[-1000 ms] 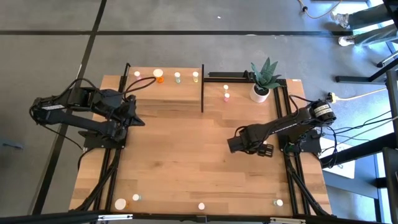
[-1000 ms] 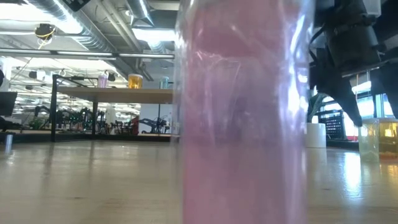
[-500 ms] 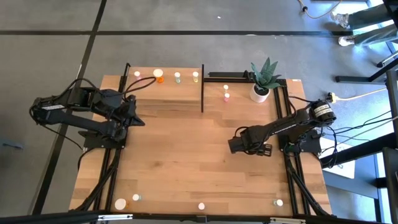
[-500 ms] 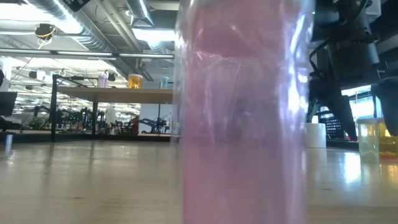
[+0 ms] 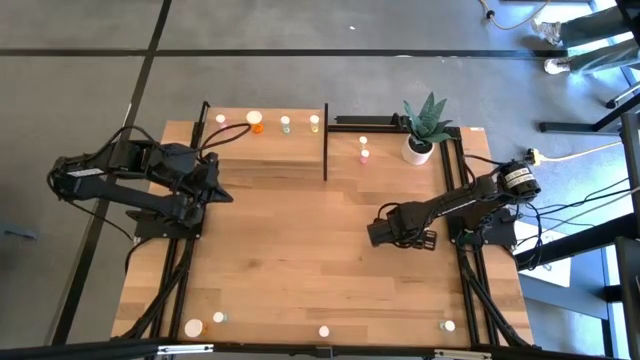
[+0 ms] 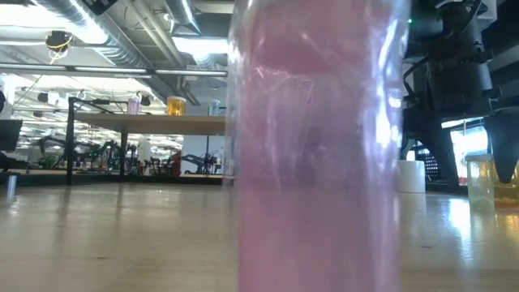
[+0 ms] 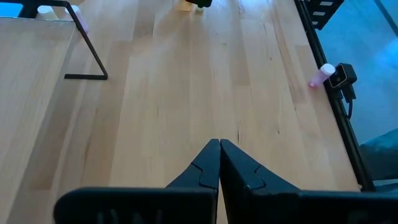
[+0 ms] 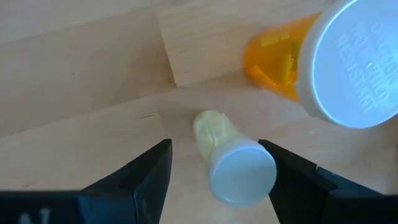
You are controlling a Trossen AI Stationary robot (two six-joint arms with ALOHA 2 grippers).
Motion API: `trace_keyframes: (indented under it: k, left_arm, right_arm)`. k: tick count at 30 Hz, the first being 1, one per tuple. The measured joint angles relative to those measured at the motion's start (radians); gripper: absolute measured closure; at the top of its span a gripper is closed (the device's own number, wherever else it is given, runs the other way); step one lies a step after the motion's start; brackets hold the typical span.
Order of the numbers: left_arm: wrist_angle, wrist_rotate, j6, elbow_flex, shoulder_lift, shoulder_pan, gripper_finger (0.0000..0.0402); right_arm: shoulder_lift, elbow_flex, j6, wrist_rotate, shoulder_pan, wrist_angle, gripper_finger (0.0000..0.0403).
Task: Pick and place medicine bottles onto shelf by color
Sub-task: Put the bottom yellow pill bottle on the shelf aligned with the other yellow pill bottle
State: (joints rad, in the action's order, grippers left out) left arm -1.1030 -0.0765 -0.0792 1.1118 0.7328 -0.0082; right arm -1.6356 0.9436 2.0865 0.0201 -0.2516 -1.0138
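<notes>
The right gripper (image 8: pixel 214 163) is hovering partly open over the table's (image 5: pixel 300 250) right side, straddling a yellowish bottle (image 8: pixel 231 158); an orange bottle (image 8: pixel 311 62) is standing beside it; light, rigid, slick plastic, probably best pinched across the body below the cap; the shelf (image 5: pixel 265 145) is carrying several bottles along its far edge; the left gripper (image 7: pixel 219 163) is sitting closed, empty.

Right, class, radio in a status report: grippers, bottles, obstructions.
Left gripper shut, empty, parked over bare table. Right gripper open, straddling yellowish bottle, not yet gripped. Orange bottle crowding close beside it.
</notes>
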Motion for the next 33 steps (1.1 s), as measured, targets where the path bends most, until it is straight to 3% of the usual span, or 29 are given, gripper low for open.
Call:
trace_keyframes:
  k: [4,16,24,33]
  left_arm:
    - [0.000,0.000,0.000,0.000,0.000,0.000,0.0400]
    - [0.000,0.000,0.000,0.000,0.000,0.000,0.0400]
    - [0.000,0.000,0.000,0.000,0.000,0.000,0.0401]
    - [0.000,0.001,0.001,0.000,0.000,0.000,0.0400]
  right_arm:
    - [0.000,0.000,0.000,0.000,0.000,0.000,0.0186]
    - [0.000,0.000,-0.050,-0.003,0.000,-0.001,0.0295]
    - [0.000,0.034,-0.167,-0.003,0.000,-0.001,0.0287]
    - [-0.005,0.219,-0.355,-0.077,0.014,0.001,0.0295]
